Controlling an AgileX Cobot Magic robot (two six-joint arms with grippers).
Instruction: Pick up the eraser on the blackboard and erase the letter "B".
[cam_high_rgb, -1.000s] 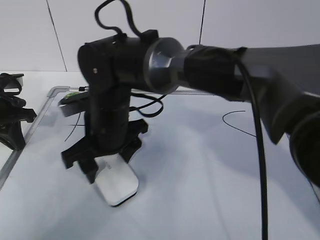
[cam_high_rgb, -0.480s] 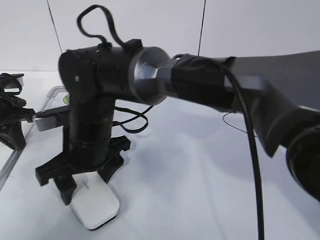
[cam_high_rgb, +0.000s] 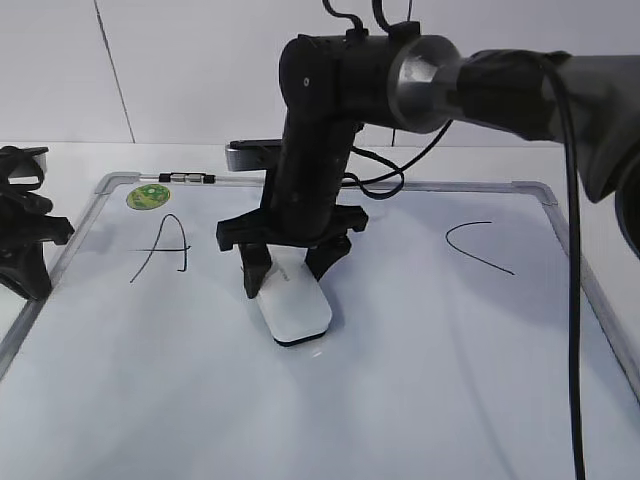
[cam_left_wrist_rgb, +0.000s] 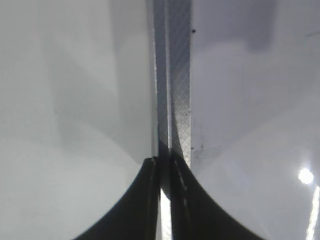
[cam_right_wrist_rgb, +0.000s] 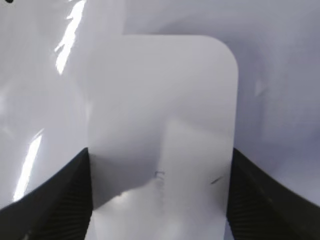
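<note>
The white eraser (cam_high_rgb: 293, 308) lies flat on the blackboard (cam_high_rgb: 430, 400), midway between the letters "A" (cam_high_rgb: 165, 245) and "C" (cam_high_rgb: 478, 245). My right gripper (cam_high_rgb: 288, 268) reaches down from above and is shut on the eraser, one black finger on each long side. The right wrist view shows the eraser (cam_right_wrist_rgb: 162, 110) held between the fingers (cam_right_wrist_rgb: 160, 200). No letter "B" shows; the arm and eraser cover the spot between "A" and "C". My left gripper (cam_high_rgb: 25, 250) rests at the board's left edge, shut and empty (cam_left_wrist_rgb: 165, 200).
A round green sticker (cam_high_rgb: 148, 195) sits at the board's far left corner, with a small dark clip (cam_high_rgb: 187, 179) on the top frame beside it. The grey frame (cam_left_wrist_rgb: 175, 75) runs under the left gripper. A white wall stands behind.
The right gripper, still holding the eraser, slid it left and nearer, then swept it right and farther to the middle of the board. The left arm has not moved.
</note>
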